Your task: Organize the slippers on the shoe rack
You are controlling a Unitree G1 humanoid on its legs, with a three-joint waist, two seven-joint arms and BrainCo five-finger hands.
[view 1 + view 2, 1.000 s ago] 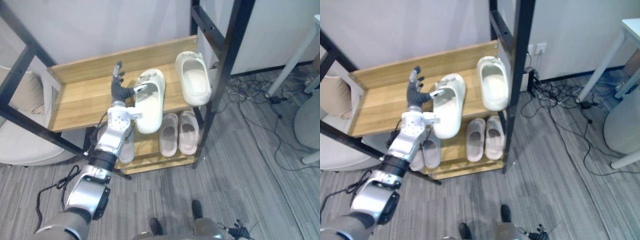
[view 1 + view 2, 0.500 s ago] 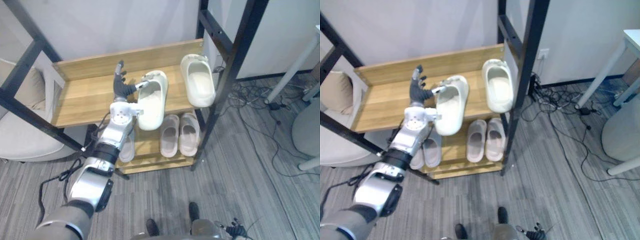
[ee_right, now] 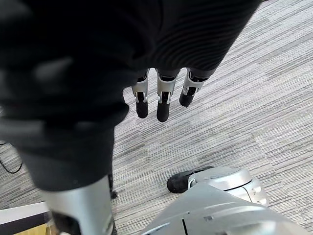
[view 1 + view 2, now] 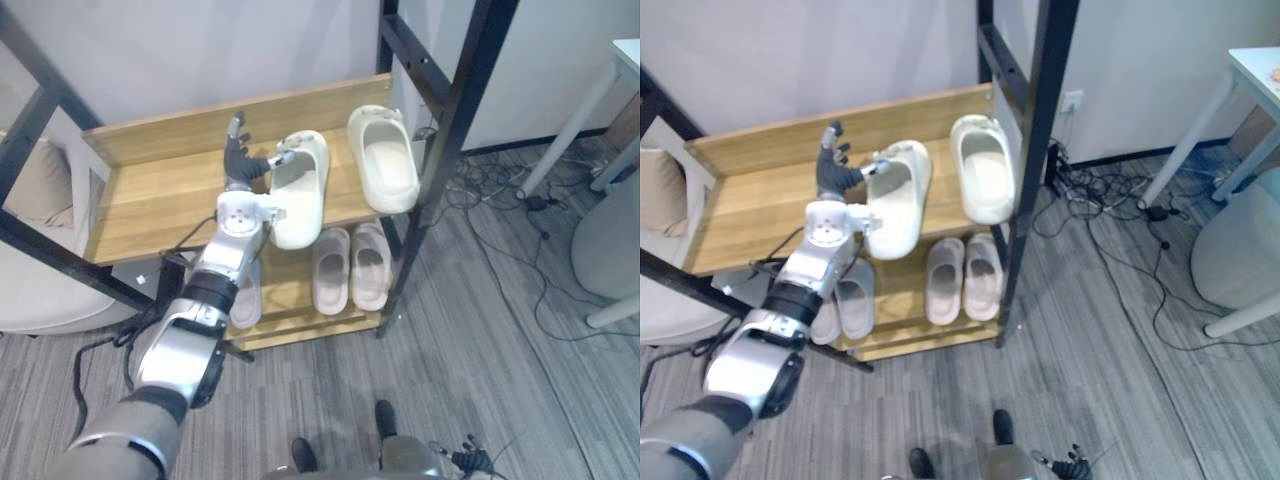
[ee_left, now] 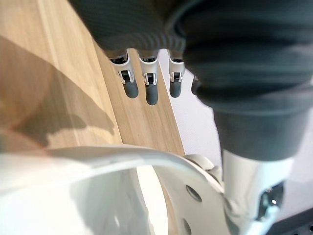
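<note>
Two cream slippers lie on the shoe rack's upper wooden shelf. My left hand rests at the left side of the nearer slipper, fingers straight and apart from it, thumb against its strap; its heel hangs over the shelf's front edge. The second cream slipper lies to its right by the frame post. A beige pair sits on the lower shelf, and a grey slipper shows partly behind my arm. My right hand hangs open over the carpet.
Black metal frame posts stand at the rack's right side and cross at the left. A pale cushioned seat sits left of the rack. Cables, a white table leg and a grey rounded object are to the right.
The view has shifted. The slipper under my left hand has slid a little further back on the upper shelf, with the hand moving along with it.
</note>
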